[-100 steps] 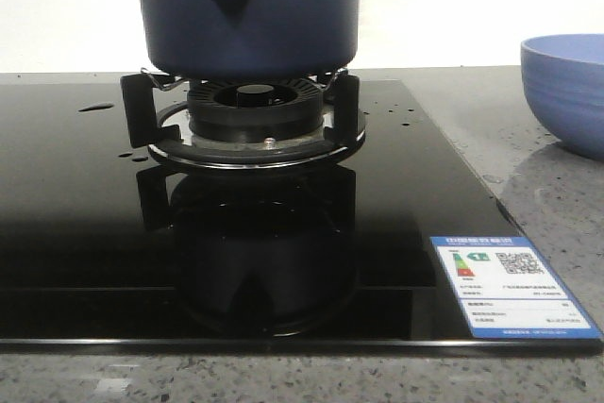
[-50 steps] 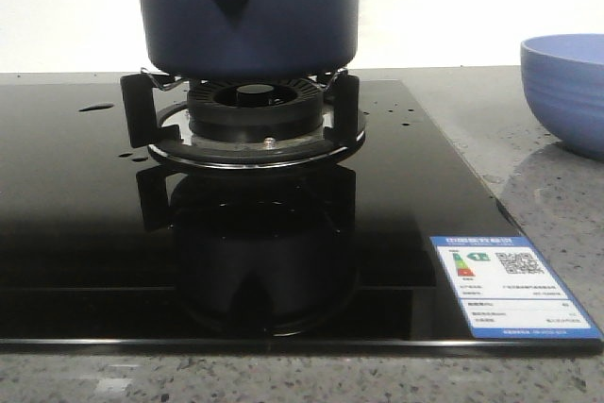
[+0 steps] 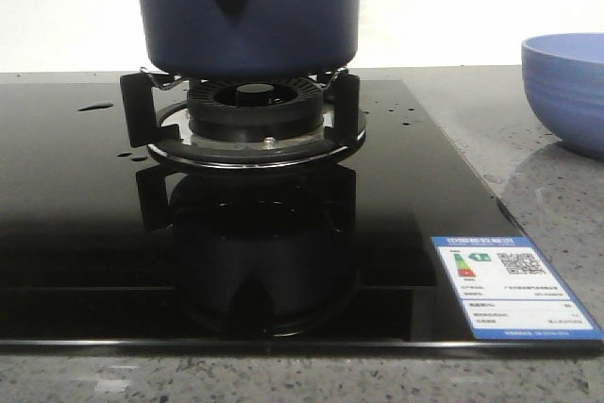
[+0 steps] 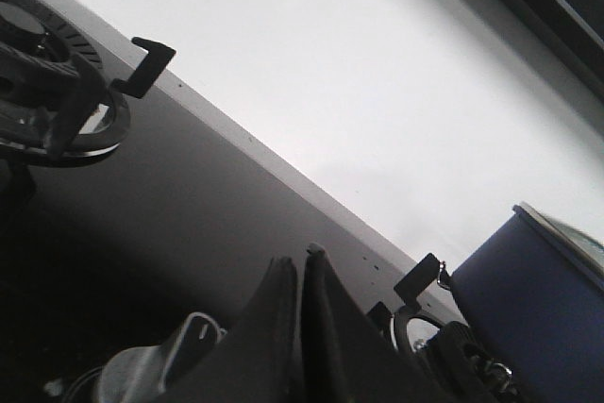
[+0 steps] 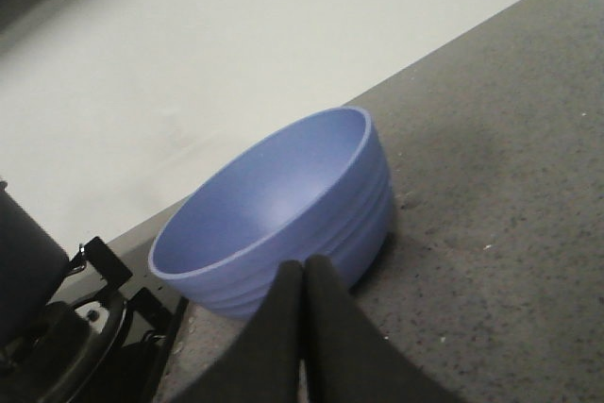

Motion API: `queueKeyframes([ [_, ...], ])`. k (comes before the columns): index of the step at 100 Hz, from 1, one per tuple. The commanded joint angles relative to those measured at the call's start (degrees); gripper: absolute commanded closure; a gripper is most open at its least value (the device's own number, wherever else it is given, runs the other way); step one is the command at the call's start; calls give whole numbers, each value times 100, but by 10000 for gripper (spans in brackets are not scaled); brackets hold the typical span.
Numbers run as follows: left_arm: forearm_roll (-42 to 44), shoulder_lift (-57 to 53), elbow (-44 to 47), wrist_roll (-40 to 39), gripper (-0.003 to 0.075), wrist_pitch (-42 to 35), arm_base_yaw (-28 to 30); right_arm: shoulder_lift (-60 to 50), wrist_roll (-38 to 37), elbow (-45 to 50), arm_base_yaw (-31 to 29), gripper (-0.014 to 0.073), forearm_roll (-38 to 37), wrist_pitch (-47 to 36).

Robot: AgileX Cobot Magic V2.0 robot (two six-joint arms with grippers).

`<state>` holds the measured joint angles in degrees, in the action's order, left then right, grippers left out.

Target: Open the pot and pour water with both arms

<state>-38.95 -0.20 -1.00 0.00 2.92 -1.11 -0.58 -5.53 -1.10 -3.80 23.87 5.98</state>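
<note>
You see the pot [image 3: 247, 11] seated on the burner stand [image 3: 243, 120] at 12 o'clock; its contents are hidden. Ribbed bowl [image 5: 283, 209] at 3 o'clock holds nothing. Left tool [image 4: 300, 276] and right tool [image 5: 304, 280] are both pressed together, gripping nothing.

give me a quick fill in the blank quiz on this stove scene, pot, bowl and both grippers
1. The pot sits on the ______ of the black glass stove.
2. The light blue bowl stands on the grey ______, off the stove glass.
3. The right gripper has its fingers ______, holding nothing.
4. The inside of the bowl is ______.

Missing words: burner; countertop; shut; empty
</note>
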Motion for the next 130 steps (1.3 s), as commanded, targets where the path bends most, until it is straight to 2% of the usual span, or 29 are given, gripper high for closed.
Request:
queueKeyframes([
  [1, 300, -132, -492, -39, 740, -19, -10, -86, 3, -564, -5, 649, 24, 16],
  [11, 1043, 83, -1207, 0, 740, 706, -10, 143, 14, -1163, -5, 649, -156, 643],
  [18, 1354, 361, -1761, 374, 740, 1288, -10, 504, 14, -1690, -5, 649, -445, 1258],
  [25, 1343, 727, -2311, 1052, 739, 1831, -10, 892, 171, -2135, -5, 649, -600, 1775],
  [41, 1018, 1627, -3392, 2188, 739, 2888, -48, 2032, 1169, -3234, -5, 649, -611, 2972],
  [52, 683, 2044, -3750, 2423, 739, 2894, -448, 2571, 1474, -3712, 8, 650, -584, 3330],
  [66, 669, 2383, -3966, 2756, 736, 2867, -1077, 2837, 1641, -3952, 158, 649, -378, 3331],
  [73, 669, 2511, -4006, 2794, 708, 2828, -1315, 2854, 1771, -3963, 211, 638, -154, 3294],
  [80, 537, 2641, -4006, 2794, 631, 2707, -1496, 2854, 1771, -3963, 212, 567, -24, 3304],
  [83, 435, 2697, -4006, 2794, 573, 2611, -1553, 2854, 1771, -3963, 212, 518, -12, 3304],
  [87, 339, 2782, -4006, 2794, 501, 2515, -1623, 2854, 1771, -3963, 212, 428, 34, 3304],
  [95, 246, 2927, -4006, 2810, 310, 2274, -1725, 2854, 1771, -3963, 212, 225, 122, 3304],
  [102, 222, 3077, -4006, 2822, 214, 2105, -1792, 2854, 1771, -3963, 212, 125, 159, 3304],
  [114, -44, 3394, -4014, 3008, 220, 2034, -1906, 2854, 1815, -3963, 212, 118, 159, 3264],
  [130, -1207, 3972, -4014, 4283, 275, 1800, -2174, 2854, 2001, -3963, 212, 118, 159, 2892],
])
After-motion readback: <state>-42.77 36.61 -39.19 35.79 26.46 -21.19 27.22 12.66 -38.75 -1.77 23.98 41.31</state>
